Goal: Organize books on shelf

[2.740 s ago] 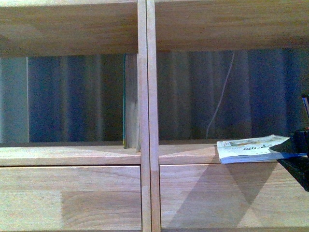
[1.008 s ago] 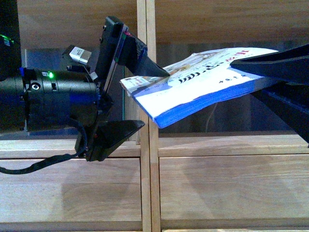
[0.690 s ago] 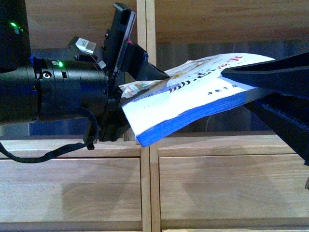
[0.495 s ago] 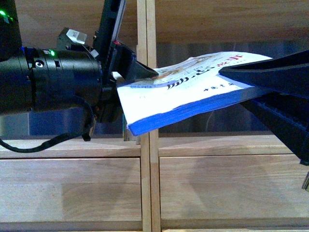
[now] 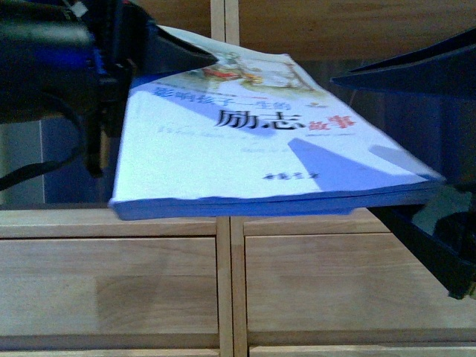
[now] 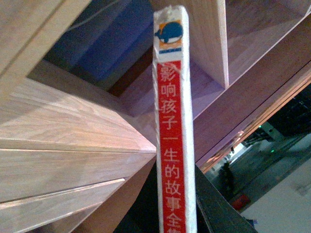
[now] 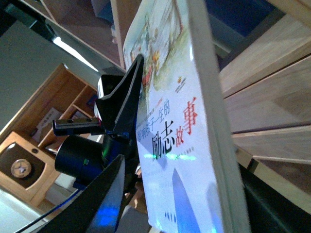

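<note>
A thin paperback book (image 5: pixel 260 149) with a white-and-blue cover and black Chinese title lies nearly flat in the air before the light wood shelf (image 5: pixel 327 268). My left gripper (image 5: pixel 160 74) is shut on its spine side, one finger (image 5: pixel 175 48) lying on the cover. In the left wrist view the white spine with its red block (image 6: pixel 173 145) runs between the dark fingers (image 6: pixel 216 211). My right gripper (image 5: pixel 416 160) stands open around the book's other edge, one finger above and one below. The right wrist view shows the cover (image 7: pixel 170 126) between its spread fingers (image 7: pixel 97 204).
Plain drawer fronts (image 5: pixel 111 282) fill the lower front view, split by the double upright (image 5: pixel 225 282). Open compartments with a dark blue back (image 6: pixel 102 48) lie behind the book. A room with wooden cabinets (image 7: pixel 29 160) shows in the right wrist view.
The book lay on the shelf ledge at the right, then was lifted. My left gripper closed on its spine edge and rose up and left. The book now lies flatter and closer.
</note>
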